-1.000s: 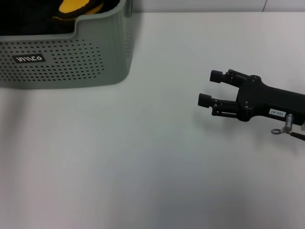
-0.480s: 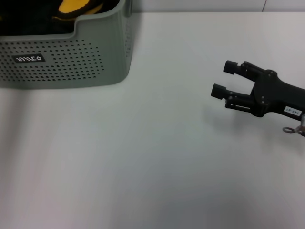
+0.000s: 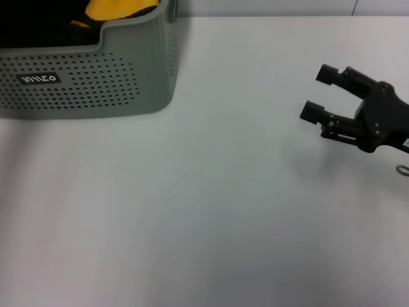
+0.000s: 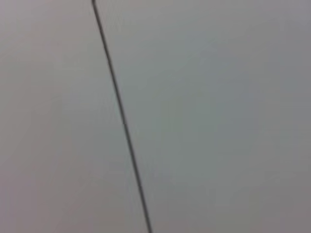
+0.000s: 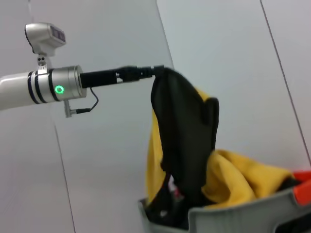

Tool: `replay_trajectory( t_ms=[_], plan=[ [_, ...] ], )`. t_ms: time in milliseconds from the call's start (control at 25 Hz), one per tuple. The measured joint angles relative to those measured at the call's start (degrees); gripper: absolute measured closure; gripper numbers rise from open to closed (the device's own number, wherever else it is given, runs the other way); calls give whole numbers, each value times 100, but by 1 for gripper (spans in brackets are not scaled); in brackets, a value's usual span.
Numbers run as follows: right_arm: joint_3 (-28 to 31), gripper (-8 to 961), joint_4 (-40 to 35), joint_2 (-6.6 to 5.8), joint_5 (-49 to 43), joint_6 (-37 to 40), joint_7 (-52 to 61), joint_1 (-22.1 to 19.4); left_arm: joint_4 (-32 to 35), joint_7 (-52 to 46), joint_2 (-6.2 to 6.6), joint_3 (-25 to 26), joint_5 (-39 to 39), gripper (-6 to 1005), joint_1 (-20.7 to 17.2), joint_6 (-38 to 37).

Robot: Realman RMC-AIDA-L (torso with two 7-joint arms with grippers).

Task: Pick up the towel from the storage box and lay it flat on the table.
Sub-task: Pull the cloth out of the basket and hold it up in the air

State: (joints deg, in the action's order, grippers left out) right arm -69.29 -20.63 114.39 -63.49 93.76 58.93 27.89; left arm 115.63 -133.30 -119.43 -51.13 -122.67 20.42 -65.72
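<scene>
The storage box (image 3: 83, 83) stands at the table's (image 3: 192, 211) far left; it also shows in the right wrist view (image 5: 243, 213). In that view my left gripper (image 5: 158, 73) is shut on the top of the dark towel (image 5: 182, 131) and holds that end up above the box, its lower end still in the box. A yellow cloth (image 5: 238, 179) is draped up along the towel and over the box's contents; in the head view it (image 3: 118, 7) shows at the box's rim. My right gripper (image 3: 319, 93) is open and empty over the table at the right, far from the box.
The box's black label (image 3: 39, 78) faces me. Something orange-red (image 5: 301, 180) lies in the box beside the yellow cloth. The left wrist view shows only a plain grey surface with a thin dark line (image 4: 121, 116).
My right gripper has drawn back to the right, still open. The yellow cloth in the box has shifted and risen at the rim.
</scene>
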Motion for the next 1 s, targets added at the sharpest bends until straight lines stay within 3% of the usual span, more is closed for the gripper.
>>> replay_trajectory(
  t_ms=[200, 360, 480, 680, 760, 880, 1000],
  plan=[
    [79, 68, -16, 21, 25, 84, -446, 255, -26, 127, 112, 1044, 1759, 1000, 128, -623],
    [102, 70, -76, 51, 68, 107, -725, 347, -20, 190, 176, 1274, 2686, 1000, 136, -1020],
    [148, 72, -161, 112, 82, 89, -925, 529, -20, 188, 193, 1294, 2906, 999, 78, -1234],
    [99, 76, -254, 182, 250, -89, -2069, 838, -47, 203, 94, 1270, 2929, 999, -28, -1662],
    [12, 125, -243, 182, 487, -114, -2684, 886, -60, 224, 26, 1266, 2933, 999, -45, -1802],
    [-468, 198, -266, 181, 1147, -256, -3744, 899, -83, 341, -13, 1220, 2945, 999, -111, -1928],
    [-1327, 203, -313, 179, 2099, -675, -5122, 884, -236, 428, -14, 1162, 2950, 999, -129, -1987]
  ],
)
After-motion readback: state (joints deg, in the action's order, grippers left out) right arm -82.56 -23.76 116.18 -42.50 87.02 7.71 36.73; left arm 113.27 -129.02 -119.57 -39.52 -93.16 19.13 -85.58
